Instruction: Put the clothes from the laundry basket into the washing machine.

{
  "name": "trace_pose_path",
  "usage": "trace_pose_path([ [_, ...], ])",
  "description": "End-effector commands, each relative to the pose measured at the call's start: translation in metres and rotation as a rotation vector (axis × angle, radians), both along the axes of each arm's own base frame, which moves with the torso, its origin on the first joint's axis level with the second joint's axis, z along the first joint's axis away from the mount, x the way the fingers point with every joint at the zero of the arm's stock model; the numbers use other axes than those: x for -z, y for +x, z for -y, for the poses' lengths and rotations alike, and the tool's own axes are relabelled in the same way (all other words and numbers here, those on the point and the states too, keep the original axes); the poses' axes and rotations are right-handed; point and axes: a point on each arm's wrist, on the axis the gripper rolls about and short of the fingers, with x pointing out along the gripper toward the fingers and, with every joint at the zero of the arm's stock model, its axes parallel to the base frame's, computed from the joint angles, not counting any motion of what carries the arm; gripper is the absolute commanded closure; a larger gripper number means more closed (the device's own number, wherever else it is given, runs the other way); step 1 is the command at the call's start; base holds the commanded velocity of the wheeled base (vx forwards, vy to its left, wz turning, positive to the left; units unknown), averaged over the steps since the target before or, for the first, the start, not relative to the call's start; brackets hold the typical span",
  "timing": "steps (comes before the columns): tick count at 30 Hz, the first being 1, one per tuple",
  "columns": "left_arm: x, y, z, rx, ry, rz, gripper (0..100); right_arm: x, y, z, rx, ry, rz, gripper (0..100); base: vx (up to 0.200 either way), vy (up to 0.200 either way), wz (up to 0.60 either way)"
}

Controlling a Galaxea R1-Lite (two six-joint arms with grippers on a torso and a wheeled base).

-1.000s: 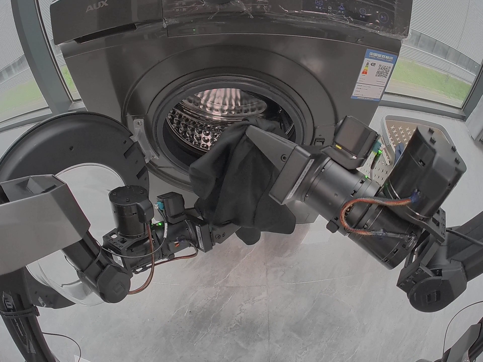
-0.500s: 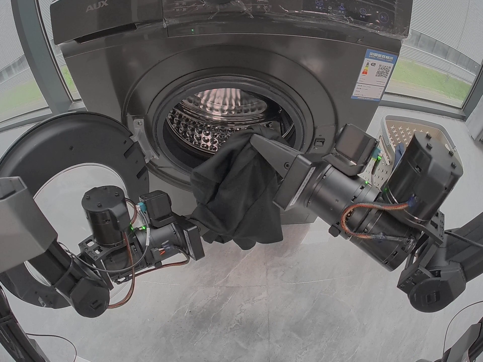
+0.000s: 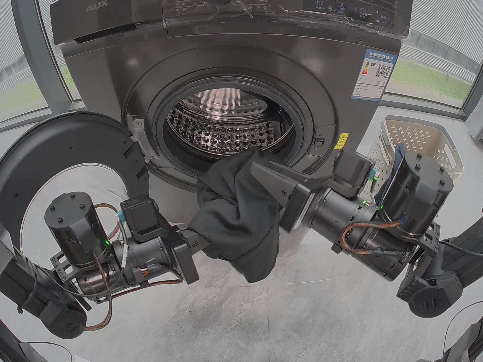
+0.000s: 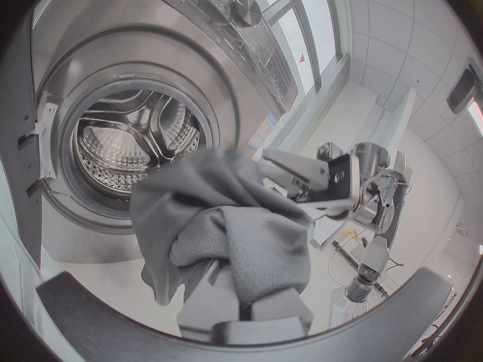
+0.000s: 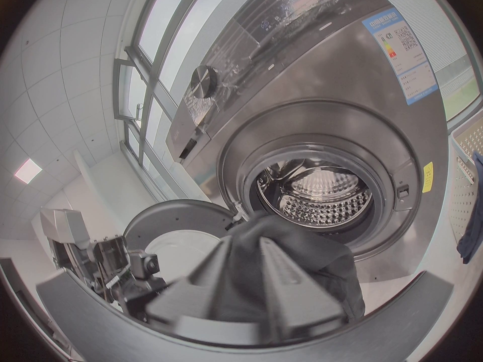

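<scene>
My right gripper (image 3: 262,173) is letting go of the top of a dark garment (image 3: 236,217), and my left gripper (image 3: 200,238), at its 7 o'clock, pinches the same cloth lower down. The bundle hangs between them just outside the mouth of the washing machine (image 3: 322,76), whose drum (image 3: 221,126) at 12 o'clock holds no cloth that I can see. I judge the job barely begun, since this piece is not yet inside and a blue garment (image 5: 473,217) lies in the laundry basket (image 3: 422,137) at 3 o'clock. The open door (image 3: 65,142) stands at 9 o'clock over a pale marbled floor (image 3: 302,318), with big windows (image 3: 432,76) behind the machine.
</scene>
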Motion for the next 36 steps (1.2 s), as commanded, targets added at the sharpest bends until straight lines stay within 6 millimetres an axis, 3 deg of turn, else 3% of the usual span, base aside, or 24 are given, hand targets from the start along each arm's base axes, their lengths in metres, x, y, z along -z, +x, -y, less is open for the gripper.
trace_pose_path([
  [1,-0.010,-0.002,-0.003,-0.006,-0.026,0.034,100,0.009,-0.001,0.003,0.007,-0.045,-0.012,0,0.000,0.000,0.00],
  [8,-0.023,0.009,0.002,-0.073,-0.096,0.056,100,0.040,-0.005,0.021,0.034,-0.195,-0.033,0,0.000,0.000,0.00],
  [14,-0.020,0.013,0.004,-0.101,-0.093,0.045,100,0.047,-0.007,0.025,0.010,-0.243,-0.026,0,0.000,0.000,0.00],
  [22,-0.021,0.013,0.003,-0.126,-0.099,0.044,100,0.060,-0.002,0.020,0.006,-0.298,-0.028,0,0.000,0.000,0.00],
  [27,-0.020,0.014,0.004,-0.126,-0.097,0.042,100,0.069,0.013,0.012,0.022,-0.328,-0.019,0,0.000,0.000,0.00],
  [36,-0.018,0.017,0.006,-0.128,-0.092,0.036,100,0.064,0.015,-0.007,-0.059,-0.289,0.056,0,0.000,0.000,0.00],
])
